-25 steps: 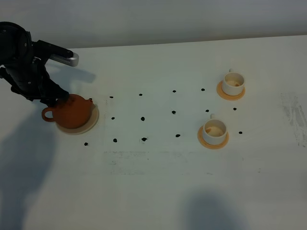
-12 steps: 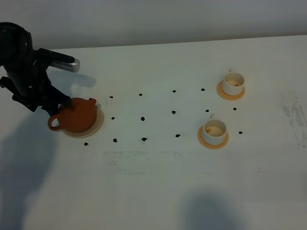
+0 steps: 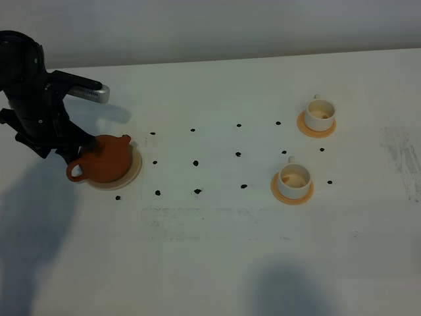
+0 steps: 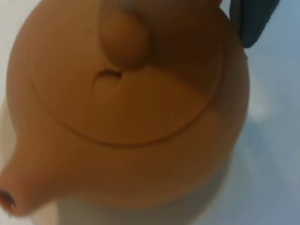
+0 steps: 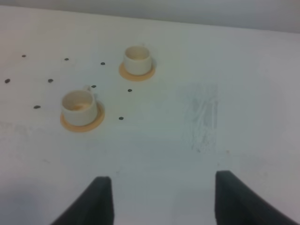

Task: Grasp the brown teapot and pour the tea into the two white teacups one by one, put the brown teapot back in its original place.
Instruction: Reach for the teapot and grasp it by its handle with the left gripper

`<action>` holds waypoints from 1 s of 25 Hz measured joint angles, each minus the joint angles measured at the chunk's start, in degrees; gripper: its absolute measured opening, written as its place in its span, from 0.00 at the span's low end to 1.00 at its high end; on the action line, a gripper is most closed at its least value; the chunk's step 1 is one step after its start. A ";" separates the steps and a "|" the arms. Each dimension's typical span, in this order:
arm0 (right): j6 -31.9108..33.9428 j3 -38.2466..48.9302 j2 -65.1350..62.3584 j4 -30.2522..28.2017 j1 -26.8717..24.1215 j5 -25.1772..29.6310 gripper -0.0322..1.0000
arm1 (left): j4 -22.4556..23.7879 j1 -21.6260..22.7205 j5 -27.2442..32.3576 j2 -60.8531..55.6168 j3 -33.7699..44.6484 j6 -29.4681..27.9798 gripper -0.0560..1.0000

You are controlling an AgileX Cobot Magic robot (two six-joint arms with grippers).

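The brown teapot [image 3: 106,160] rests on the cream coaster, its original place [image 3: 134,168], at the table's left. Its spout points toward the far right and its loop handle toward the front left. My left gripper [image 3: 83,143] comes down on the pot's far-left side and is against its body. In the left wrist view the teapot [image 4: 131,117] fills the frame and one dark finger [image 4: 253,18] lies against its side. The two white teacups [image 3: 320,114] [image 3: 294,178] stand on orange saucers at the right, each with brownish liquid inside. My right gripper [image 5: 161,201] hovers open and holds nothing, short of the teacups [image 5: 78,105] [image 5: 137,58].
Small black dots [image 3: 196,163] mark a grid on the white table between the teapot and the cups. A scuffed patch [image 3: 404,161] lies near the right edge. The left arm's silver-tipped link [image 3: 85,89] juts out above the teapot.
The teapot has shifted slightly right on the coaster and turned, its handle swinging toward the front. The left arm moved with it. The right side is unchanged.
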 joint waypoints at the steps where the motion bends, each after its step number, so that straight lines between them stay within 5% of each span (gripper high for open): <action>1: 0.00 0.00 0.00 0.00 0.00 0.00 0.48 | 0.00 0.00 0.23 0.00 0.00 0.00 0.55; 25: 0.00 0.00 0.00 0.00 0.00 0.00 0.48 | -3.39 0.00 5.35 0.00 0.00 0.66 0.55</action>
